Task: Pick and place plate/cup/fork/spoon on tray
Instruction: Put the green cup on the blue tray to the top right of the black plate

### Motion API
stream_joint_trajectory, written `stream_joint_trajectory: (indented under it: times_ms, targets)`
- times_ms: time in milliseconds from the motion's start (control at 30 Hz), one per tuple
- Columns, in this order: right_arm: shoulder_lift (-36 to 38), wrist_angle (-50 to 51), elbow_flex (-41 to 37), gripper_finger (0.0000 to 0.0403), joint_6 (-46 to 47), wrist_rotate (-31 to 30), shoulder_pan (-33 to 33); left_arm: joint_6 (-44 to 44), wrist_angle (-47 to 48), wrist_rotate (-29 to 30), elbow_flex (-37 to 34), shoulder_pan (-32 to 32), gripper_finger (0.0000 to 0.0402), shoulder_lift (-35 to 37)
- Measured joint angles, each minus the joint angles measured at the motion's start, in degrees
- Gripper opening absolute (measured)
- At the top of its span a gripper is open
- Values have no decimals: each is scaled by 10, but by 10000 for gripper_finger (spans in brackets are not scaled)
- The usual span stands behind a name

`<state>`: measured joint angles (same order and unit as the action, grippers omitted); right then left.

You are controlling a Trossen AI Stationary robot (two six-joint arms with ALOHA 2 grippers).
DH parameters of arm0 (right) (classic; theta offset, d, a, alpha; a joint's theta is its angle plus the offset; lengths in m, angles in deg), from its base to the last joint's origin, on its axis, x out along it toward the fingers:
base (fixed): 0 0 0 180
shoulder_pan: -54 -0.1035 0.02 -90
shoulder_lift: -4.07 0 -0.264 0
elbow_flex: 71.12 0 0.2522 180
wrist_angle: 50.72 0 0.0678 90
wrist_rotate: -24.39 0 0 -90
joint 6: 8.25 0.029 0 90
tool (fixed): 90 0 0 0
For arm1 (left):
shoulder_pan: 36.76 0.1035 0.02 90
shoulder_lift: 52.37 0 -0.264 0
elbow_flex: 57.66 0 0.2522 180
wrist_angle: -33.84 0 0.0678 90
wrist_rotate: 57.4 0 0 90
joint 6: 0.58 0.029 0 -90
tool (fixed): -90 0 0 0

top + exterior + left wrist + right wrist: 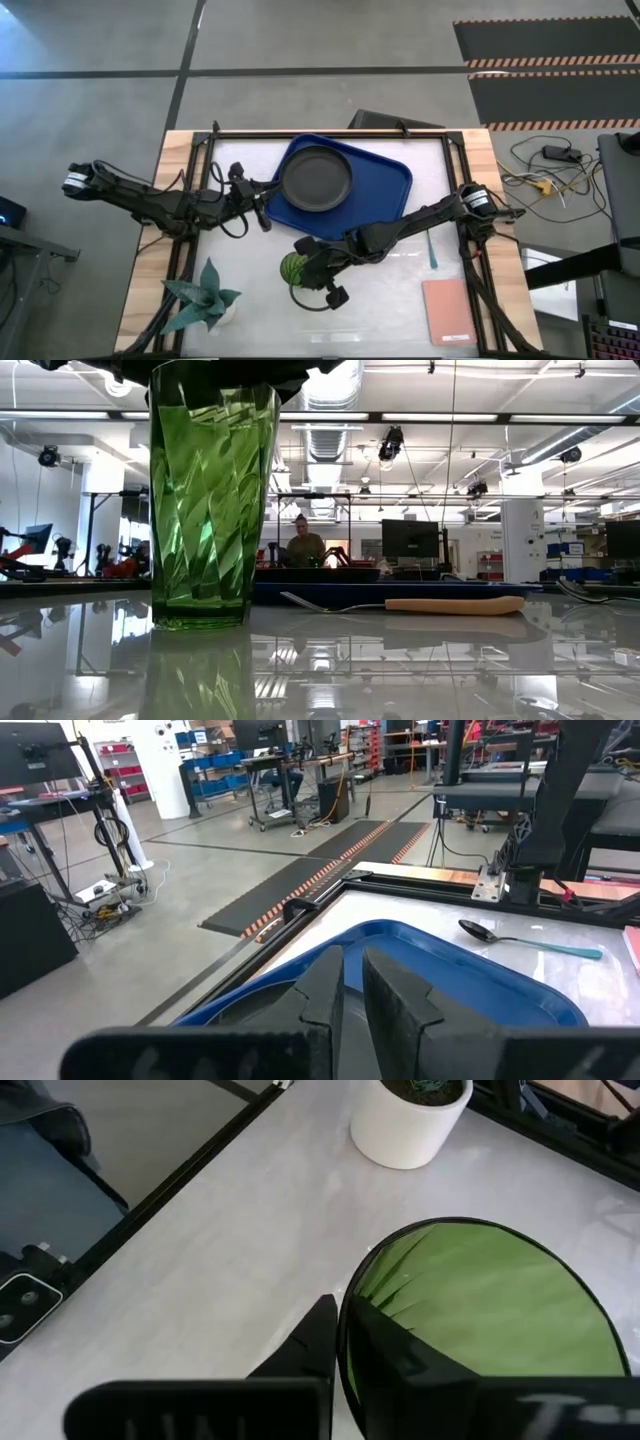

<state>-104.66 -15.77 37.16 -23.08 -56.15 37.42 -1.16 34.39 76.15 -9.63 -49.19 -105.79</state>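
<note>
The dark plate (316,178) lies in the blue tray (392,192) at the table's far middle. The green cup (290,268) stands on its base on the table near the tray's near left corner, and my right gripper (304,266) is shut on its rim. The fork (455,604) lies flat on the table behind the cup in the low view; my right arm hides it in the high view. The teal-handled spoon (432,250) lies on the table right of the tray. My left gripper (263,212) is shut and empty at the tray's left edge. My right gripper pinches the cup's rim (345,1315), with one finger (400,1355) inside the cup and the other finger (305,1345) outside its wall. The fingers come from above, slanting from the table's right side. The cup stands upright with its base (200,622) on the table.
A pale teal spiky plant (205,295) in a white pot (410,1120) stands at the near left, close to the cup. A pink pad (448,310) lies at the near right. Bare table lies between the cup and the pad.
</note>
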Motion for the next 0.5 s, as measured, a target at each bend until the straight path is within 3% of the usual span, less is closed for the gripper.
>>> stream_joint_trajectory:
  times_ms: [233, 500]
  targets:
    - [2, 5, 3, 10, 5, 0, 0, 0, 0, 0, 0, 0, 24, 0]
    - [3, 74, 60, 9, 7, 0, 0, 0, 0, 0, 0, 0, 24, 0]
